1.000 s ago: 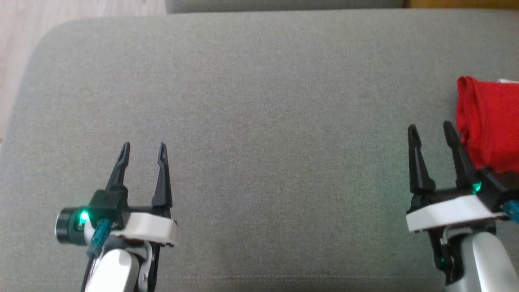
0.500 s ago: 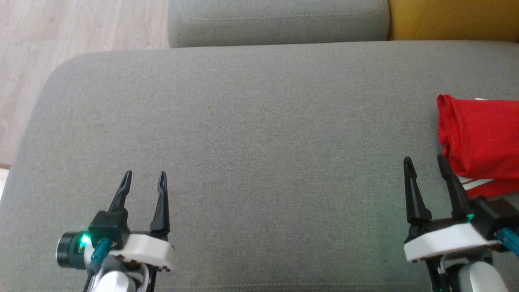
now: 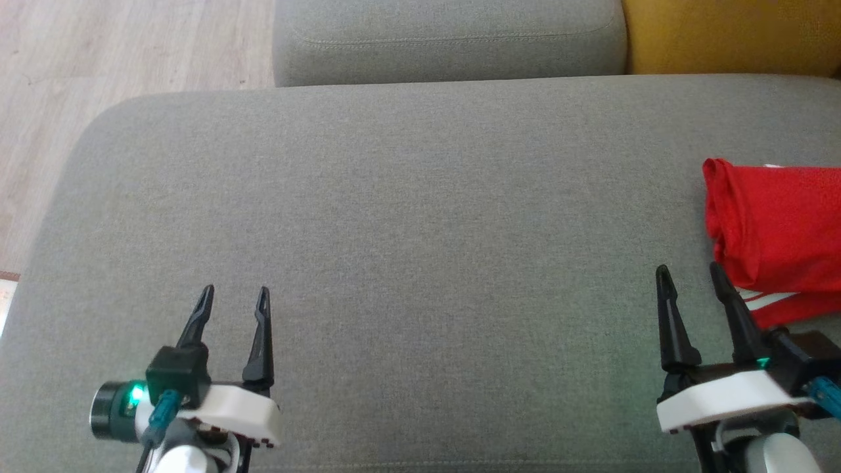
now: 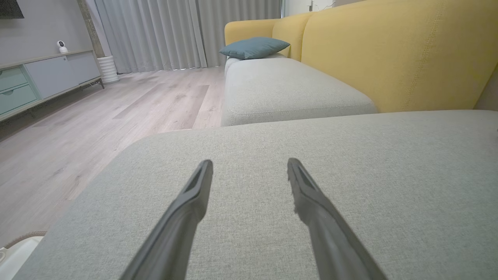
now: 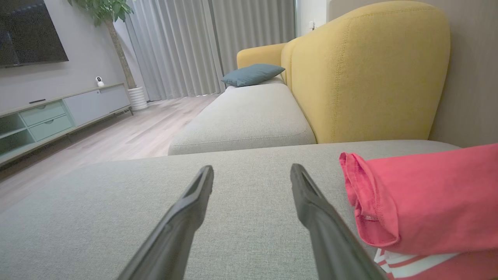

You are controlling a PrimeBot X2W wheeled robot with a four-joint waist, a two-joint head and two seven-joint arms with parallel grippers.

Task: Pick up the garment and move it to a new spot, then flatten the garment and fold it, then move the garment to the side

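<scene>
Right dark 2-fingered pincer (image 3: 690,268), lower right of the head view: spread wide, empty, poised over bare seat. Left dark 2-fingered pincer (image 3: 236,289), lower left: equally wide, equally empty, well apart from any cloth.

Likely troubles from here, by judgement:
- Catching just the top layer, peeling the bundle open and dragging the rest in a heap. Cause: several stacked layers with a rolled edge facing the fingers.
- Nipping upholstery along with cloth. Cause: a soft seat giving way under too deep a descent.
- Lifting with 1 pincer alone and leaving half the cloth trailing. Cause: the left pincer far across the frame.
- Misjudging the bundle's extent. Cause: its far side cut off by the right edge of the head view.

Bundled red fabric garment (image 3: 782,230): middle right of the head view, lying on the grey woven sofa cushion (image 3: 420,230), just beside and a little beyond the right pincer's outer finger, not between the fingers. Impossible to tell whether touching that finger low down. In the right wrist view, garment (image 5: 428,198) filling the right half, rolled edge near fingertip level, white stripes (image 5: 408,264) peeking out beneath at lower right. Yellow upholstered backrest (image 3: 723,33) beyond, upper right.
</scene>
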